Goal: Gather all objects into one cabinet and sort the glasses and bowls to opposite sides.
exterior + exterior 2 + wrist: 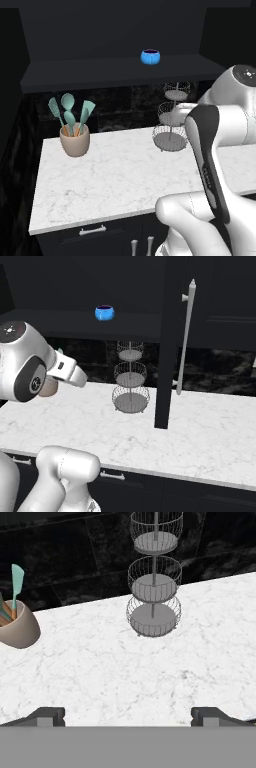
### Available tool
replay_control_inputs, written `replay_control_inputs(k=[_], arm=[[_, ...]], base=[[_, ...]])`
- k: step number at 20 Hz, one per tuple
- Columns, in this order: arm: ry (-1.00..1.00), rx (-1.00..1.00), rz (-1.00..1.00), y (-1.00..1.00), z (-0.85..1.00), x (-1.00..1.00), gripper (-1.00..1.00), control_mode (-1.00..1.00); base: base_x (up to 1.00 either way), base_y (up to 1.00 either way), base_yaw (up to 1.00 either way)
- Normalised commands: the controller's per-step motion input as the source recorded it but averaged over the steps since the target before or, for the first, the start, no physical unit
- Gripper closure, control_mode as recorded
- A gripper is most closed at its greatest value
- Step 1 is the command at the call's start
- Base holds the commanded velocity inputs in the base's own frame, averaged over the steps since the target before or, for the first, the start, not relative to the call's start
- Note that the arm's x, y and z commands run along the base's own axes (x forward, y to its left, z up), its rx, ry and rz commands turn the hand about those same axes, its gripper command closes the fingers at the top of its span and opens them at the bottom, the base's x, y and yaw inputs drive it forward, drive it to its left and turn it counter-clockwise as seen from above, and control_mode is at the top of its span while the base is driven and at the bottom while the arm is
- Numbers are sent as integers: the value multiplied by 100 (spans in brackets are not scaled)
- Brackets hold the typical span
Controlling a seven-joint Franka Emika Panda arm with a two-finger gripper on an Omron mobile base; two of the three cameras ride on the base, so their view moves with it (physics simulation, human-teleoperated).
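Arm folded, hand facing down at the counter (100, 672) (jaws wide apart)

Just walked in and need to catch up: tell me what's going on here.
The robot arm is handling nothing right now. Its gripper hangs open over the white marble counter, facing a three-tier wire basket stand and a beige pot of teal utensils. One blue cup sits on the shelf of the black wall cabinet above. No gathering or sorting move is underway at this moment.

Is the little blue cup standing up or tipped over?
Standing up. The blue cup sits on the cabinet shelf with its dark purple opening facing upward.
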Motion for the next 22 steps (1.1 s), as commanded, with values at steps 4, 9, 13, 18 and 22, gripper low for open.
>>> replay_control_inputs(k=[4,9,13,18,22], arm=[[-23,0,-1,2,18,15,-100,-100],[-22,0,0,16,24,5,-100,-100],[-7,0,0,13,37,0,-100,-100],[0,0,1,2,39,0,-100,-100],[0,0,3,0,36,0,-100,-100]], base=[[0,0,0],[0,0,0],[0,0,0],[0,0,0],[0,0,0]])
